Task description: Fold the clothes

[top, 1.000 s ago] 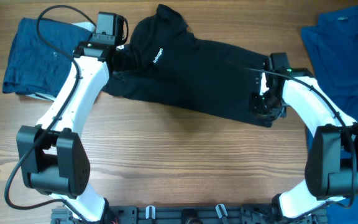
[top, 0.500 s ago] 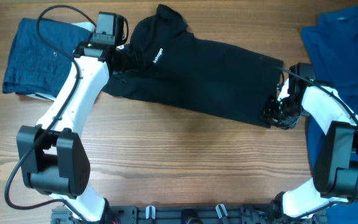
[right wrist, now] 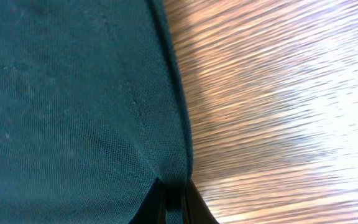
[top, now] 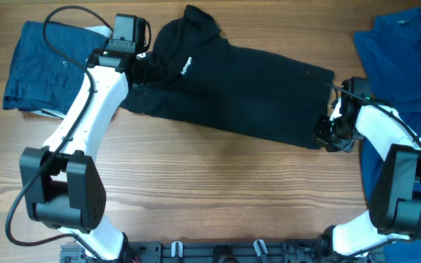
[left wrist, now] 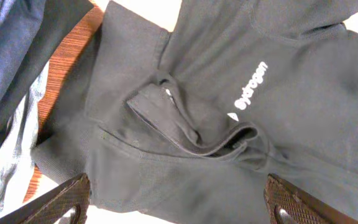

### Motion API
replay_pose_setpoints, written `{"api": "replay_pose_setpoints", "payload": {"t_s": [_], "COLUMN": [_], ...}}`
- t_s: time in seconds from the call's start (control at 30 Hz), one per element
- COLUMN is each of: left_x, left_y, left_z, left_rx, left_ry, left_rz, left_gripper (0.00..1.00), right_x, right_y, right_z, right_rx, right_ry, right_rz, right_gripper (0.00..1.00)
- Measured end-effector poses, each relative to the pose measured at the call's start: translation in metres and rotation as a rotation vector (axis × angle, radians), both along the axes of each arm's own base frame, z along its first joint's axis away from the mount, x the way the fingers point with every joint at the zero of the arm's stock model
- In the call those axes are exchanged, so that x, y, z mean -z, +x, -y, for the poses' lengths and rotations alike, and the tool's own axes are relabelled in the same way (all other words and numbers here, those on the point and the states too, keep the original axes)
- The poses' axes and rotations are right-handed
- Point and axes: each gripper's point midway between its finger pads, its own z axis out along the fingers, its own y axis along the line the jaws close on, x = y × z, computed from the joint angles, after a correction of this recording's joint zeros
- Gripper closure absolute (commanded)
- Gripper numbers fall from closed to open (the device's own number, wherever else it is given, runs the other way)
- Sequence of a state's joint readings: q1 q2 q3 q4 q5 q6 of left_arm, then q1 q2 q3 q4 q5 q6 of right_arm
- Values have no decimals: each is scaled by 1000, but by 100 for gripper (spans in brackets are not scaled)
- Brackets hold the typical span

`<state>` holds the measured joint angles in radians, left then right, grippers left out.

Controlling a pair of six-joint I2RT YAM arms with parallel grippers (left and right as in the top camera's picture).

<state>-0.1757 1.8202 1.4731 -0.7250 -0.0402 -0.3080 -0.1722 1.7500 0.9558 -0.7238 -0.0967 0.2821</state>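
The black T-shirt (top: 247, 91) lies spread across the far middle of the table, white lettering near its left end. My left gripper (top: 143, 67) hovers open over its collar area; the left wrist view shows the collar and white logo (left wrist: 250, 94) between my wide-open fingers (left wrist: 179, 202). My right gripper (top: 329, 135) is at the shirt's lower right corner, shut on the hem. The right wrist view shows the fingers (right wrist: 173, 205) pinching the fabric edge (right wrist: 104, 93) above the wood.
Dark navy folded garments with a pale one (top: 39, 66) lie at the far left, also in the left wrist view (left wrist: 11, 56). A bright blue collared shirt (top: 408, 55) lies at the far right. Bare wood table (top: 218, 190) fills the front.
My right gripper has moved right and slightly toward the front, the shirt's lower right corner staying about where it was. The left arm has not moved.
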Motion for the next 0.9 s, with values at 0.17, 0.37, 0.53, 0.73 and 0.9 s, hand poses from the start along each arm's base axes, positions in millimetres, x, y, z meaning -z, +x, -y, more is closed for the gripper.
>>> {"api": "replay_pose_setpoints", "payload": {"t_s": [0.17,0.37,0.53,0.73,0.9], "left_x": [0,0,12,64,84], "left_y": [0,-8,-29,-40,-26], "left_z": [1,37,37,45,52], "left_rx": [3,239,296,323,329], "left_ry": [-4,73,93,51,38], "left_rz": [2,10,-84,-238,-219], "left_gripper": [14,96,96,96,94], "right_x": [-3,-28,-82,-83,-84], "right_y": [18,36,73,81,84], "right_z": [67,69,52,15,14], "right_rx": [96,-3,-47,-136,-143], "right_ry": [-98,-90,14,58,54], "right_rz": [119,146,245,259,272], "right_gripper": [68,40,39,39,39]}}
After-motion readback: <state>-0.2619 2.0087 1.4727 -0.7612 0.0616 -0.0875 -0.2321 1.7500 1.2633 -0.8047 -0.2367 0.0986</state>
